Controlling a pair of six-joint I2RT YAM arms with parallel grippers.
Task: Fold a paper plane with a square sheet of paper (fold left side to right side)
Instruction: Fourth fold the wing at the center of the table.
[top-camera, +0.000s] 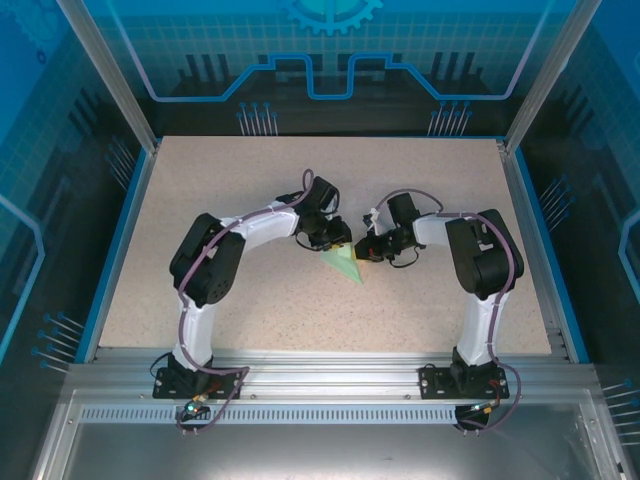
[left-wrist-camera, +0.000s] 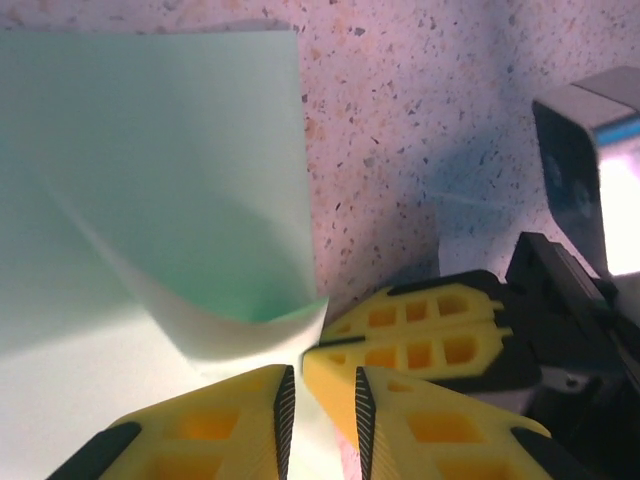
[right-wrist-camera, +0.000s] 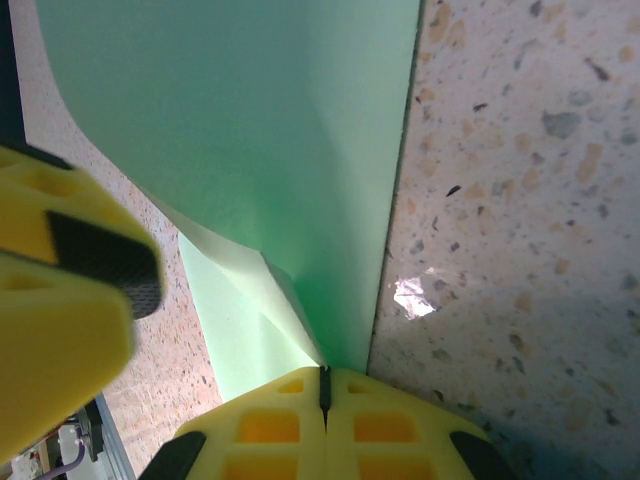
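Top external view first: the paper (top-camera: 345, 264) lies at the middle of the tabletop (top-camera: 250, 180), a pale green wedge, and its sharp tip aims at the tabletop's near edge, a shade to the right. Its long axis runs from the far side towards the near edge, wide end far. Both pincers sit at that wide end.

Left arm climbs from the near edge, elbow thrown out to the tabletop's left side, forearm sweeping in to the middle. The left pincer (top-camera: 337, 241) is down low over the paper's far left corner. Right arm mirrors it, elbow out to the right side, forearm reaching in. The right pincer (top-camera: 362, 250) is low at the far right corner, tips almost meeting the other's.

Left wrist view now: the yellow fingers (left-wrist-camera: 200, 435) stand a little apart, with a curled-up flap of paper right at their tips. Whether it runs into the gap, can't tell. The rest of the paper lies flat on the tabletop beyond.

Right wrist view: fingers pressed tight together, pinching the paper where its raised layer comes to a corner, lower layer flat on the tabletop.
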